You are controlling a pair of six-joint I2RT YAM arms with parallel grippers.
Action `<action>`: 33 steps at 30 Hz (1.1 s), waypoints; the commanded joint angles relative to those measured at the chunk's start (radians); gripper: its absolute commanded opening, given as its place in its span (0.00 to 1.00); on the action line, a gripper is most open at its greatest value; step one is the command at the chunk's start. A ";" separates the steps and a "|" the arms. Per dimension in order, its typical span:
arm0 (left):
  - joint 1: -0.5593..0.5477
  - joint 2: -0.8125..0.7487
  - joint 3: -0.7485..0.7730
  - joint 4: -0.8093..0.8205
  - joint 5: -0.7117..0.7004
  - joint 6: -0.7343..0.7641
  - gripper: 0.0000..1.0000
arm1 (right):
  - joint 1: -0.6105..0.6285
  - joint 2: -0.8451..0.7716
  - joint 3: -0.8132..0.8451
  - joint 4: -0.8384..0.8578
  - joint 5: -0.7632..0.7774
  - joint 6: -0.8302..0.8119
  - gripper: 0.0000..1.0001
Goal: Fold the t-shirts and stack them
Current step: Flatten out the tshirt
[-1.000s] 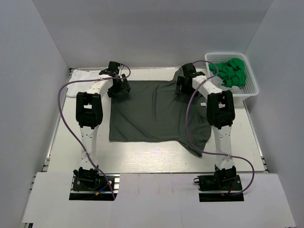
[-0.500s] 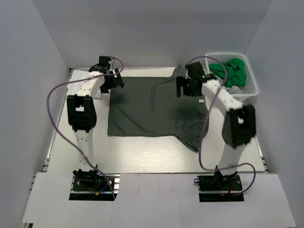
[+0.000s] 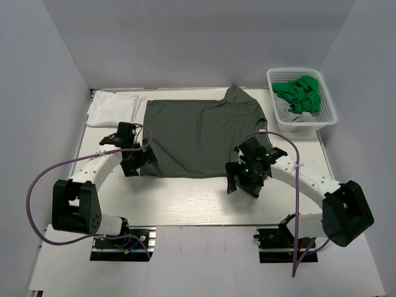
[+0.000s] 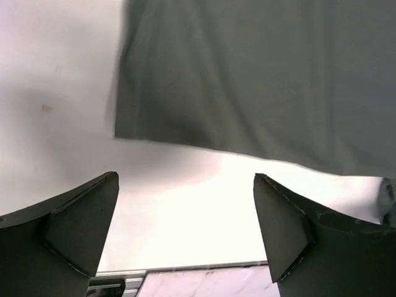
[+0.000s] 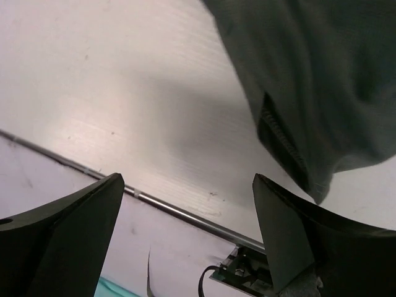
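**A:** Where is everything?

**B:** The plain dark olive-grey cloth t-shirt (image 3: 198, 136) lies spread flat mid-way across the white table (image 3: 185, 201). Its hem edge is to the left, and what looks like a sleeve pokes out at the far right. The plain white cloth t-shirt (image 3: 106, 110) sits neatly folded at the far left, just beside the dark one's far left corner. At the far right there is a white plastic mesh basket (image 3: 327, 105) holding green cloth pieces (image 3: 300, 93).

**A:** And the grippers?

**B:** The left gripper (image 3: 135, 164) is at the dark shirt's near left corner. The right gripper (image 3: 242, 180) is at its near right corner, where a sleeve hem droops. Each has its fingers (image 4: 74, 223) spread wide with nothing between them.

**A:** How will the shirt behave?

**B:** I'd expect it to be light and limp, with no stiffness at all. It will probably sag from wherever it's pinched and slide easily on that smooth tabletop. It isn't fragile, but it wrinkles readily.

**A:** So where should they grip?

**B:** At the corners, I think, on the stitched hems, where the doubled cloth gives the fingers something to bite. Both layers need catching, or the underside gets left behind. Lifting the two near corners together should keep the edge straight for the fold.
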 commanded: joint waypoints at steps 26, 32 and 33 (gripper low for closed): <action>-0.001 -0.013 0.015 -0.039 -0.019 0.025 1.00 | 0.066 0.111 -0.010 0.106 0.189 0.072 0.78; -0.001 -0.004 0.015 -0.039 -0.019 0.034 1.00 | 0.066 0.170 0.014 0.086 0.340 0.098 0.72; -0.001 -0.004 0.015 -0.039 -0.019 0.034 1.00 | 0.067 0.177 0.016 0.086 0.338 0.098 0.71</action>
